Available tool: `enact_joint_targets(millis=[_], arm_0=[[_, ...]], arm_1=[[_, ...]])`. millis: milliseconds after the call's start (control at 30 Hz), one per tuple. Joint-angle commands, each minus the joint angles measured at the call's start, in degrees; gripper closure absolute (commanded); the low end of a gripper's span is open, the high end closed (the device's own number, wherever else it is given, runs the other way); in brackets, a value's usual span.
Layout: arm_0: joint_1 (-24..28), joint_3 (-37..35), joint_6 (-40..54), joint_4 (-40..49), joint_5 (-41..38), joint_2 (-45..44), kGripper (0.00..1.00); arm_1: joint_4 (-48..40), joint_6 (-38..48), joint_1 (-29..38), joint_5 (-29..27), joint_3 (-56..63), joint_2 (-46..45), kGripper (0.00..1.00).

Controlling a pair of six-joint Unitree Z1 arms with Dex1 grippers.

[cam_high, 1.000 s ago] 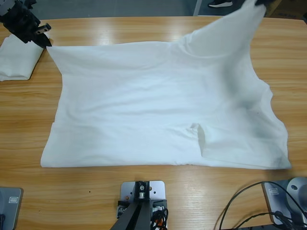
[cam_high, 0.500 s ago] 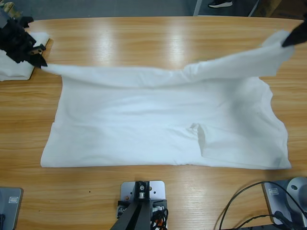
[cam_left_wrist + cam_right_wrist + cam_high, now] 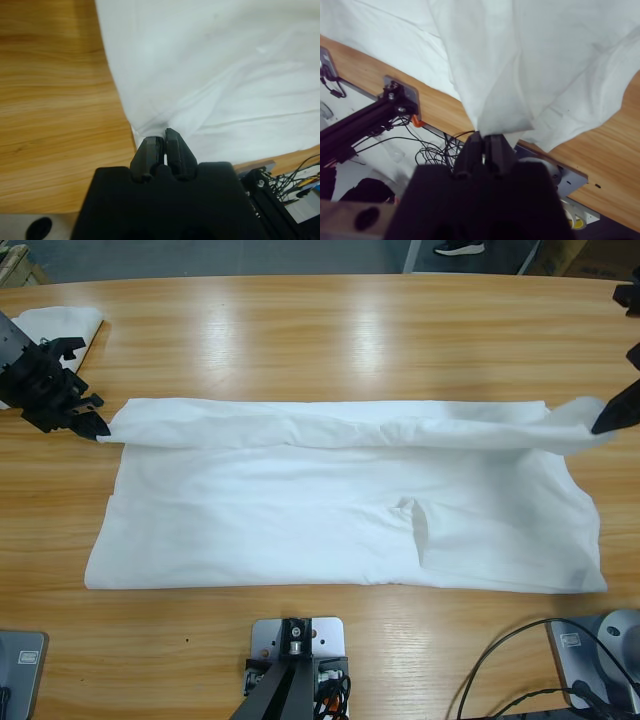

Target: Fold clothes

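A large white T-shirt (image 3: 330,510) lies spread across the wooden table (image 3: 330,330), with its far edge turned over toward the front in a long band. My left gripper (image 3: 100,432) is at the band's left end, shut on a corner of the fabric; the left wrist view shows the jaws (image 3: 165,137) pinching the shirt (image 3: 225,65). At the right end my right gripper (image 3: 598,425) is shut on the other corner and holds it well above the table. In the right wrist view the shirt (image 3: 535,55) hangs bunched from that gripper (image 3: 484,137).
A second white garment (image 3: 55,322) lies folded at the table's far left corner, behind the left arm. Black cables (image 3: 520,670) loop at the front right. A strip of bare wood runs along the front edge and the back of the table.
Both grippers have carried the shirt's far edge toward the front. The right one came down from high at the back, so the lifted cloth now lies as a folded band.
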Motion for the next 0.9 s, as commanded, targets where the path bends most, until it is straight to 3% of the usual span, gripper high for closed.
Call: enact_joint_targets(millis=[33,167,900], arm_0=[[-1.3,3.2,-0.2,-0.8,-0.7,-1.1,1.0],[-0.5,4.7,0.3,-0.9,-0.7,-1.7,1.0],[0.1,11.8,0.6,-7.3,-1.3,3.9,1.0]], arm_1=[[-0.2,-1.4,-0.9,-1.9,2.0,-0.3,1.0],[1.1,-3.0,-3.8,-3.8,1.4,-0.3,1.0],[-3.0,-3.4,-3.8,-6.4,9.9,4.5,1.0]])
